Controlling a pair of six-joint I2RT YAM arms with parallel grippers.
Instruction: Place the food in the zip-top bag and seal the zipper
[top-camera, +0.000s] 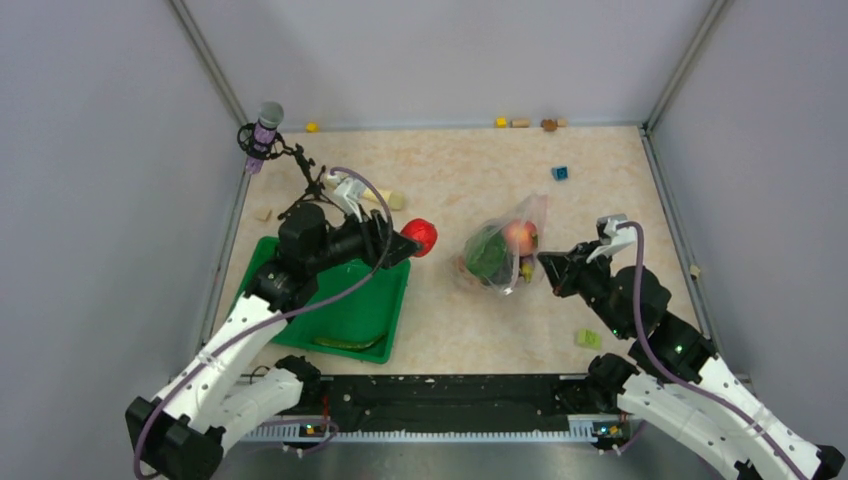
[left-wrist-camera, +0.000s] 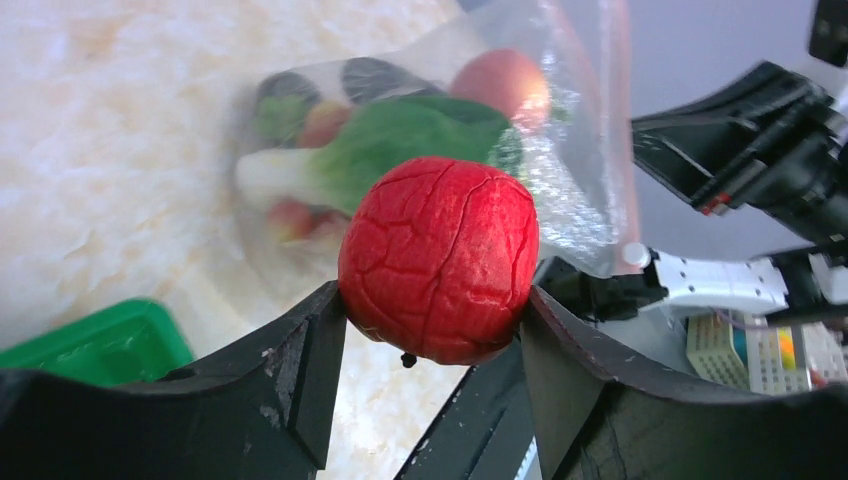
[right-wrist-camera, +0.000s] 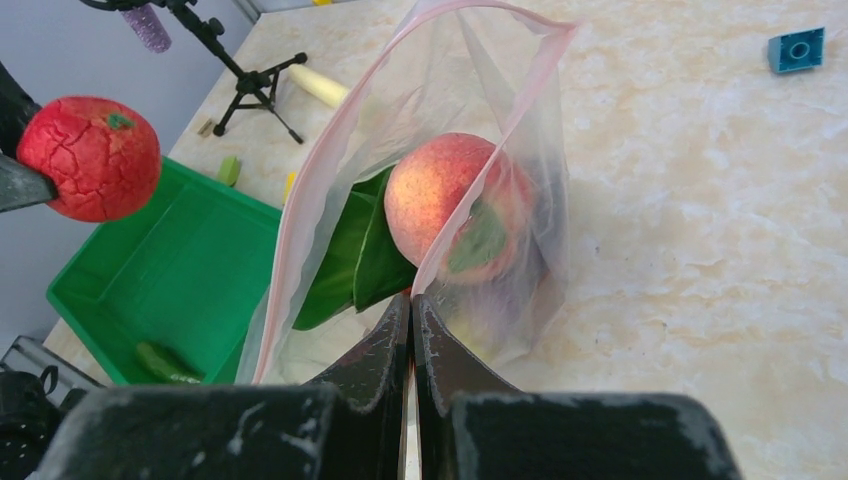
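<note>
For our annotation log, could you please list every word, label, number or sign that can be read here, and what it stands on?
No text can be read.
The zip-top bag, the red toy fruit in the left tool and the green tray bear no print.
The small board at the left wrist view's right edge is too blurred to show any marking.

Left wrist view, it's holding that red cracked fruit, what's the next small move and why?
Probably carry the red fruit rightward toward the open mouth of the zip-top bag. The left end effector is shut on it short of the bag, while the right end effector pinches the bag's edge, with the mouth open and the peach inside.
</note>
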